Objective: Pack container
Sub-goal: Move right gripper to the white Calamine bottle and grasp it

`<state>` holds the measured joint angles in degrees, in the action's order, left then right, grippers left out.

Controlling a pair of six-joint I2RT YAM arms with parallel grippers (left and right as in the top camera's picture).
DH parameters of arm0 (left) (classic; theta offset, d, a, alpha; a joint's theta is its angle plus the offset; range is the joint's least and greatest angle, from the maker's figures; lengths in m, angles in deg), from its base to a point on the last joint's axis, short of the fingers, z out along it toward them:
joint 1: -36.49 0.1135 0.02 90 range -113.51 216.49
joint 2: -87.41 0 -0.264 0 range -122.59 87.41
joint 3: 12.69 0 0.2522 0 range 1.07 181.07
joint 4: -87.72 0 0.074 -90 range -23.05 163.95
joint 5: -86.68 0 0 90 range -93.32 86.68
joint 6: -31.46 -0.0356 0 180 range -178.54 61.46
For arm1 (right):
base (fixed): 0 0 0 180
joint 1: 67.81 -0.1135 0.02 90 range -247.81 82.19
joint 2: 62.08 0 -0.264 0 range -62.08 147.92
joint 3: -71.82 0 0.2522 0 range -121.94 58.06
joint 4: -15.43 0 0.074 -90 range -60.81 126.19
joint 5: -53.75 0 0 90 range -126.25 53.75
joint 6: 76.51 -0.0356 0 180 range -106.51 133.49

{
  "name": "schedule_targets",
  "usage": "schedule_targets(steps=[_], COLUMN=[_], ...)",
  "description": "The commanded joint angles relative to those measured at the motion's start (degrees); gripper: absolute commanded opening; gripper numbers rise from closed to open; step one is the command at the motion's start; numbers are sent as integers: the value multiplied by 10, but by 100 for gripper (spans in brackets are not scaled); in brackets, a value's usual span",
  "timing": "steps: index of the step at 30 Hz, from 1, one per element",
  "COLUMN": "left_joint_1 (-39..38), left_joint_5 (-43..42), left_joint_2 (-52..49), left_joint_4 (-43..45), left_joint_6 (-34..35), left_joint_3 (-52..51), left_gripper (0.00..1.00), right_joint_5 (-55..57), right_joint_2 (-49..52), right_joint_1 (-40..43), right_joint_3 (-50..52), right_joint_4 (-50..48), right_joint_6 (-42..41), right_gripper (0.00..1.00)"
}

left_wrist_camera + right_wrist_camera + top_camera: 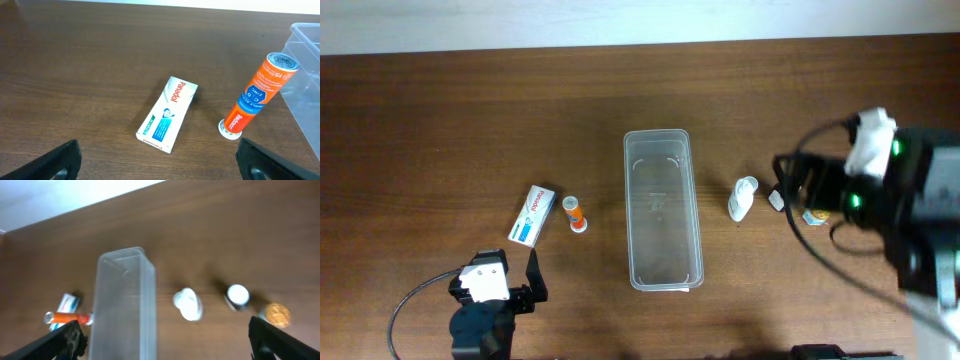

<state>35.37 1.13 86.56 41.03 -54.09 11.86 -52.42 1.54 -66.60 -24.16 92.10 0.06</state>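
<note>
Clear container, brown wooden table.

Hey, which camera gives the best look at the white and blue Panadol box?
The left wrist view: the box lies close and sharp, its Panadol lettering readable. The overhead view shows it small, beside the orange tube. The right wrist view shows only a blurred bit by that tube.

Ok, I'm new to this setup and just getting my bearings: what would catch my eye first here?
The long clear container, empty, in the middle of the brown table stands out first. In the overhead view, an orange tube and a white-and-blue box sit to its left, and a small white bottle sits to its right.
</note>
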Motion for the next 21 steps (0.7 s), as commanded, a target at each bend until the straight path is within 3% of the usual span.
schedule_targets(steps=[1,6,11,16,21], left_joint_1=[-2,-2,-2,-2,-2], left_joint_5=[-8,-8,-8,-8,-8], left_joint_2=[5,5,5,5,5], left_joint_4=[3,3,3,3,3], left_joint_6=[-9,-9,-9,-9,-9], left_joint_3=[0,0,0,0,0], left_gripper=[99,100,100,100,99], right_joint_5=[-22,88,167,169,164], right_joint_2=[62,165,264,342,391], right_joint_1=[-19,-82,-123,-125,-125], right_joint_3=[-46,-60,-60,-60,-60], right_joint_4=[14,43,66,78,84], right_joint_6=[24,-21,-64,-69,-70], right_gripper=[98,100,94,81,61])
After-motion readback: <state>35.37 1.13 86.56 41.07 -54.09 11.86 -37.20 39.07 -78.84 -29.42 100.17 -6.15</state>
